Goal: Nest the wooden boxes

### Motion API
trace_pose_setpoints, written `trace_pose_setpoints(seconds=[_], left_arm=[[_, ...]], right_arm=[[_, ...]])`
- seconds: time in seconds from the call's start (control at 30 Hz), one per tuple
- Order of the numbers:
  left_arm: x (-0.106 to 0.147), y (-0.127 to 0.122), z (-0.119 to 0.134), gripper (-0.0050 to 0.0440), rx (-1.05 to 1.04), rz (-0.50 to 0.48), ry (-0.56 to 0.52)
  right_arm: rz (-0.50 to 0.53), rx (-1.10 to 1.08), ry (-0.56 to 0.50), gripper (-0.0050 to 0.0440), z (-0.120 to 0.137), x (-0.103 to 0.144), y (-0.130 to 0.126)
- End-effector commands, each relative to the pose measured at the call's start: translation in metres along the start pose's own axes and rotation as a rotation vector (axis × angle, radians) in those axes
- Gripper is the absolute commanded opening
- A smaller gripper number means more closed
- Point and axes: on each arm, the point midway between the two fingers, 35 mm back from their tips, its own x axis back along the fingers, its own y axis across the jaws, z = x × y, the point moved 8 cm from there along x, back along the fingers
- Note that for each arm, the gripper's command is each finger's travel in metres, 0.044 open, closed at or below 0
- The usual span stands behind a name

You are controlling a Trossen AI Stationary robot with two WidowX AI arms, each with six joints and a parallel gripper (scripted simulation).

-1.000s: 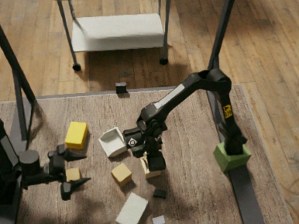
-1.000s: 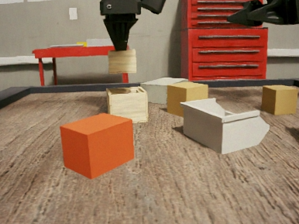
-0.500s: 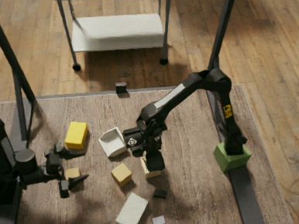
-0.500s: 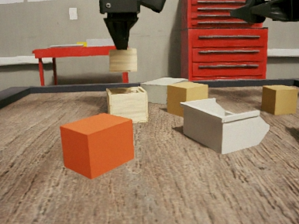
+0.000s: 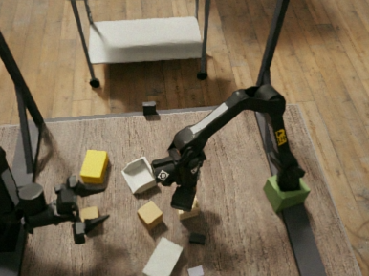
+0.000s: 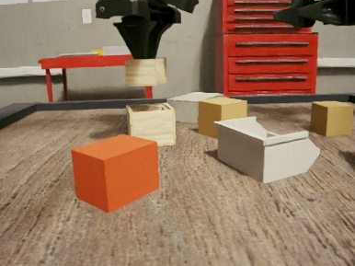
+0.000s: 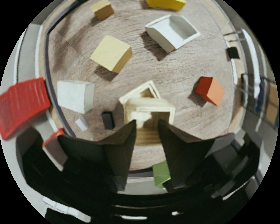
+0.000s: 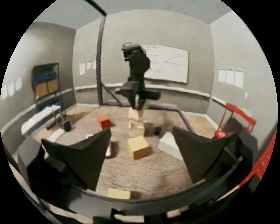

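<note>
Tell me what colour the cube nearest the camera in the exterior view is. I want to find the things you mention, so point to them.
Plain orange [image 6: 115, 174] [image 7: 210, 91] [image 8: 104, 121]; the exterior view shows it best.
</note>
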Motion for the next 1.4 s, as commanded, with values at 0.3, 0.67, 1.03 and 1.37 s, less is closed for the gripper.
trace_pose_setpoints(seconds=[0.3, 0.67, 1.03, 1.37], left_arm=[[0.0073, 0.0004, -0.0031, 0.0204, -0.454, -0.018, -0.019], [0.0072, 0.0004, -0.0031, 0.0204, -0.766, -0.021, -0.016], [0.0072, 0.0004, -0.0031, 0.0204, -1.078, -0.024, -0.013], [0.0071, 0.0004, -0.0031, 0.0204, -1.425, -0.026, -0.009]], right_arm=[[0.001, -0.005, 0.002, 0.0400, 0.0009, 0.0005, -0.0002], [0.001, -0.005, 0.002, 0.0400, 0.0009, 0.0005, -0.0002], [0.001, -0.005, 0.002, 0.0400, 0.0009, 0.0005, -0.0002], [0.001, -0.005, 0.002, 0.0400, 0.0009, 0.0005, -0.0002]])
